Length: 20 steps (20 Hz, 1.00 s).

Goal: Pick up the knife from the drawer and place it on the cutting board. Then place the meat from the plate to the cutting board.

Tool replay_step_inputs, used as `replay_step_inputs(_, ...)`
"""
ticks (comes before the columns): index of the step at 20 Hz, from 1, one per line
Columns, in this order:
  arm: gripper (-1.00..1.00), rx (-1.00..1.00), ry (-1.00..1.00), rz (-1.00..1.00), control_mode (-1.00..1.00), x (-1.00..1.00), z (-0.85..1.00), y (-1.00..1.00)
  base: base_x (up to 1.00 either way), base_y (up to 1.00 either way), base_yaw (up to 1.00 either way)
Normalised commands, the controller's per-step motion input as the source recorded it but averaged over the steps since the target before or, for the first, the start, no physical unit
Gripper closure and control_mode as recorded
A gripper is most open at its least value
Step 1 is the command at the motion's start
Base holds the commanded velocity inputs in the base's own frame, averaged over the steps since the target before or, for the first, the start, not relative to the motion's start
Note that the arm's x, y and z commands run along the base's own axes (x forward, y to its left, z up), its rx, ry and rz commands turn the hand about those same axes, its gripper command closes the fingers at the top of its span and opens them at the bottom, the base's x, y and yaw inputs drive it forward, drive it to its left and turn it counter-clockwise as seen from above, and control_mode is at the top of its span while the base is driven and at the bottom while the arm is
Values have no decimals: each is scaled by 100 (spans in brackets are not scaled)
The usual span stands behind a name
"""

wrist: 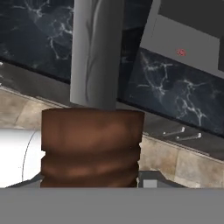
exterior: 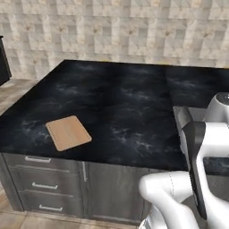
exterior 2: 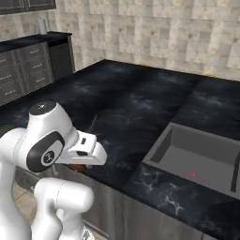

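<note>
The knife hangs in the air close before the hand camera, with its brown ridged handle (wrist: 92, 144) low and its pale-grey blade (wrist: 94, 52) pointing up the picture. My gripper (exterior 2: 80, 162) is shut on the handle, which hides the fingertips. It hovers off the counter's front edge, right of the cutting board. The light-tan cutting board (exterior: 68, 133) lies bare near the front left of the black counter (exterior: 120, 103). Grey drawers (exterior: 38, 164) with slim silver handles sit below it, all pushed in. The plate and the meat are out of view.
A grey sink (exterior 2: 201, 157) is sunk into the counter to the right, also seen as the sink (wrist: 188, 39) past the blade. A tiled wall (exterior: 125, 27) backs the counter. Dark cabinets (exterior 2: 23, 65) stand at the far left. Tan floor (wrist: 192, 168) lies below.
</note>
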Motion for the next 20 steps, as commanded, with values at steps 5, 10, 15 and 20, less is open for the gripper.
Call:
replay_step_inputs(5,100,0,0,0,100,0,0,0,46,100,26)
replay_step_inputs(10,100,0,0,0,100,0,0,0,93,100,31)
replay_step_inputs(15,100,0,0,0,100,0,0,0,100,8,42)
replay_step_inputs(20,100,0,0,0,100,0,0,0,75,-92,15)
